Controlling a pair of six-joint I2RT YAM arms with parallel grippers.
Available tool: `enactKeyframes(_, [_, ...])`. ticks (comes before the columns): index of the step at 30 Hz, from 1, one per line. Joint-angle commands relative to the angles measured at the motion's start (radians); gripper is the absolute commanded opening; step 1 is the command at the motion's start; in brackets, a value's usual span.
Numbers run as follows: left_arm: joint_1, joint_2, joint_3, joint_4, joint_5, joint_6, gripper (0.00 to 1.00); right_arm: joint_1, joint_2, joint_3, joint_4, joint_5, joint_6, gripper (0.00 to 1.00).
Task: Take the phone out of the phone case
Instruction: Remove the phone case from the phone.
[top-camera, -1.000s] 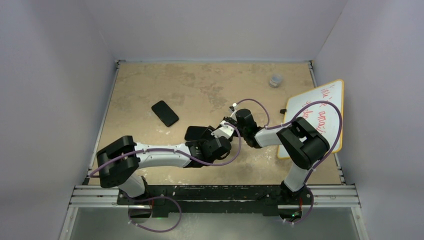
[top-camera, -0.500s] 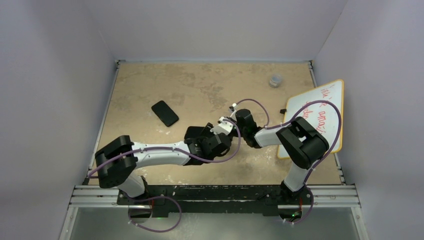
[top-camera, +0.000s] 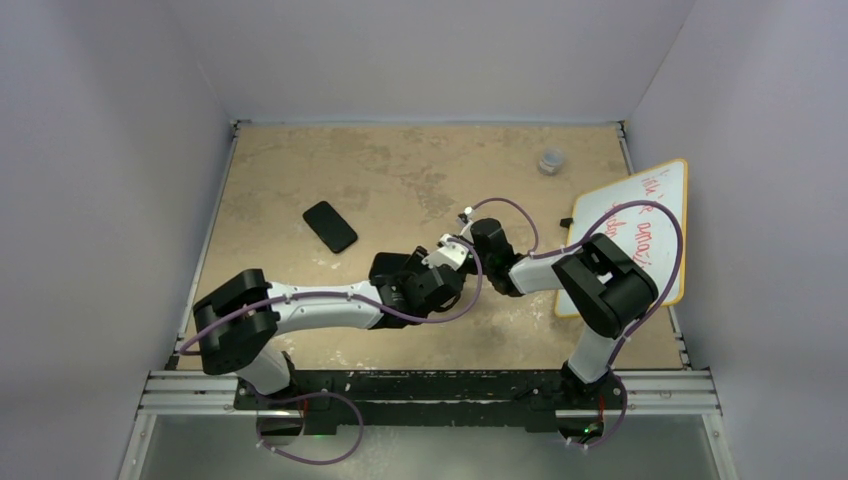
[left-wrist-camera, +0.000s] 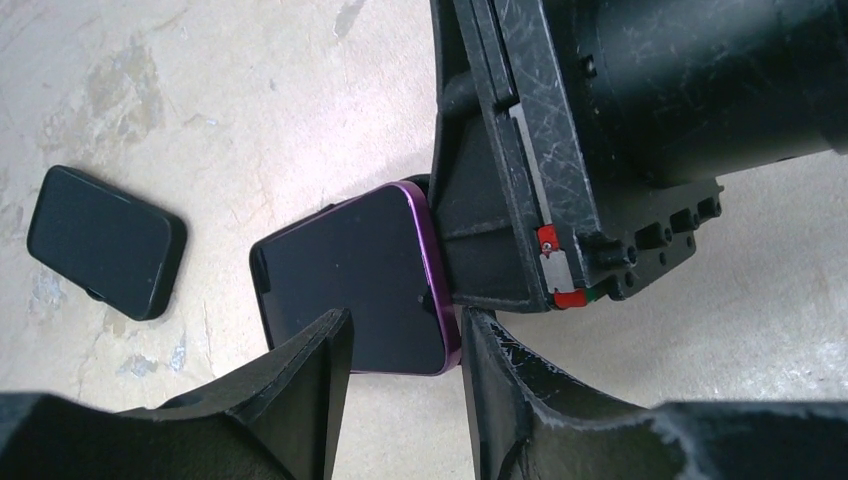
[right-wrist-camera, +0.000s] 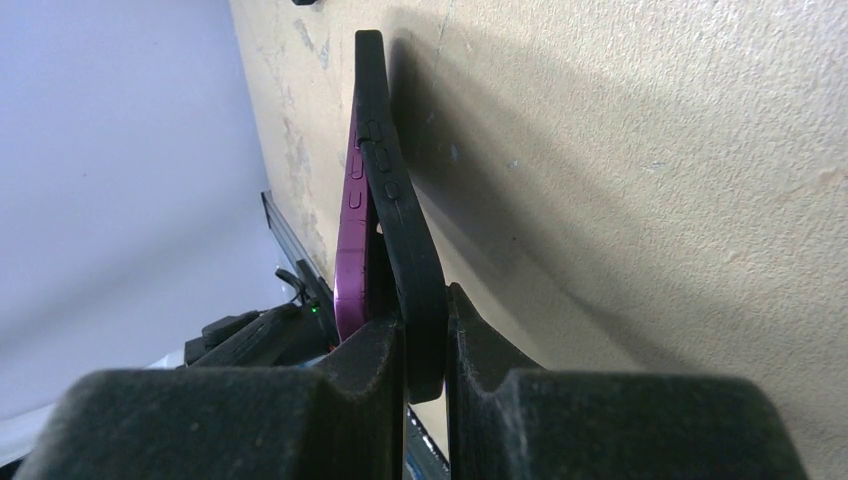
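Note:
The phone (left-wrist-camera: 350, 280) has a dark screen and a purple rim, and it is held off the table in the middle (top-camera: 392, 266). In the right wrist view the black phone case (right-wrist-camera: 400, 200) bends away from the purple phone (right-wrist-camera: 352, 250) at the near end. My right gripper (right-wrist-camera: 425, 350) is shut on the case's edge alone, with the phone lying outside its left finger. My left gripper (left-wrist-camera: 405, 325) stands open across the phone's near corner: one finger lies over the screen, the other against the purple rim. In the top view the two grippers (top-camera: 415, 275) (top-camera: 440, 262) meet at the phone.
A black phone-shaped slab (top-camera: 330, 226) (left-wrist-camera: 105, 240) lies flat on the table to the left of the phone. A whiteboard with red writing (top-camera: 640, 230) leans at the right edge. A small grey cup (top-camera: 551, 160) stands at the back right. Walls close in on three sides.
Both grippers and the phone are about where they were. The right grip on the case is the same.

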Motion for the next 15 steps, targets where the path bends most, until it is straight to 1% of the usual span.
enactKeyframes(1, [0.008,0.018,0.024,-0.008,0.018,-0.014,0.46,0.005,-0.026,0.021,0.025,-0.040,-0.006,0.00])
enactKeyframes(6, [0.004,0.012,0.017,0.010,0.049,-0.015,0.47,0.005,-0.020,0.022,0.032,-0.044,-0.002,0.00])
enactKeyframes(15, [0.004,0.053,0.041,-0.034,-0.050,-0.026,0.47,0.006,-0.020,0.026,0.037,-0.050,0.000,0.00])
